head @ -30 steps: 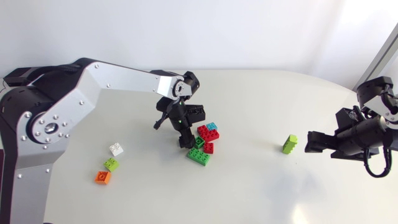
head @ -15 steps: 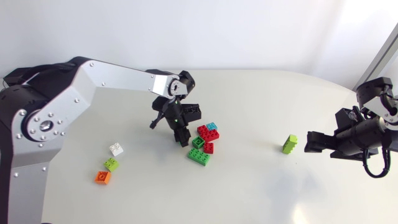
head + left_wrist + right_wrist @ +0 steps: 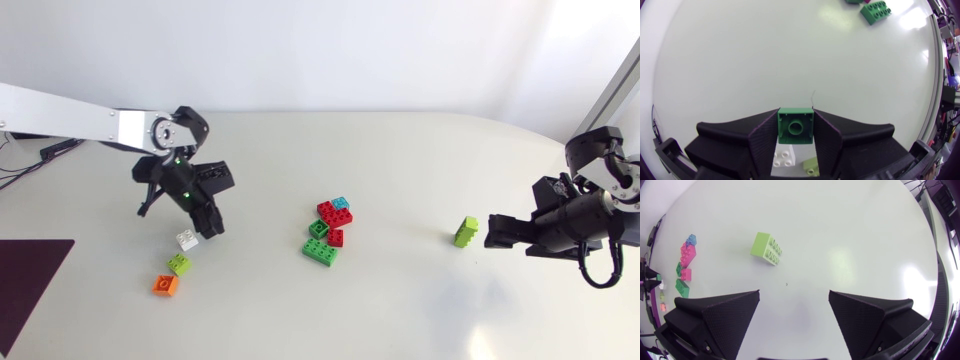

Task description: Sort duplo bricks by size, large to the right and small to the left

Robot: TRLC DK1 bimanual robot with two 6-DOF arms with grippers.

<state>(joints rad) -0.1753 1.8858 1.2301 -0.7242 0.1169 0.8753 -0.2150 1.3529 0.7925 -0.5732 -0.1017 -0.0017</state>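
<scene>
Left wrist view shows the left gripper (image 3: 796,118) pinching a small green brick (image 3: 795,128) between its fingertips, while the right gripper (image 3: 794,299) stands spread.

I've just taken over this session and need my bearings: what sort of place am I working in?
Likely a robot lab bench: a plain white table, the left gripper holding a small green brick, the right gripper open, and a pile of Duplo bricks.

The left gripper (image 3: 211,226) points down and squeezes a green brick (image 3: 795,127). The right gripper (image 3: 492,232) lies low, its fingers (image 3: 715,315) wide apart.
</scene>
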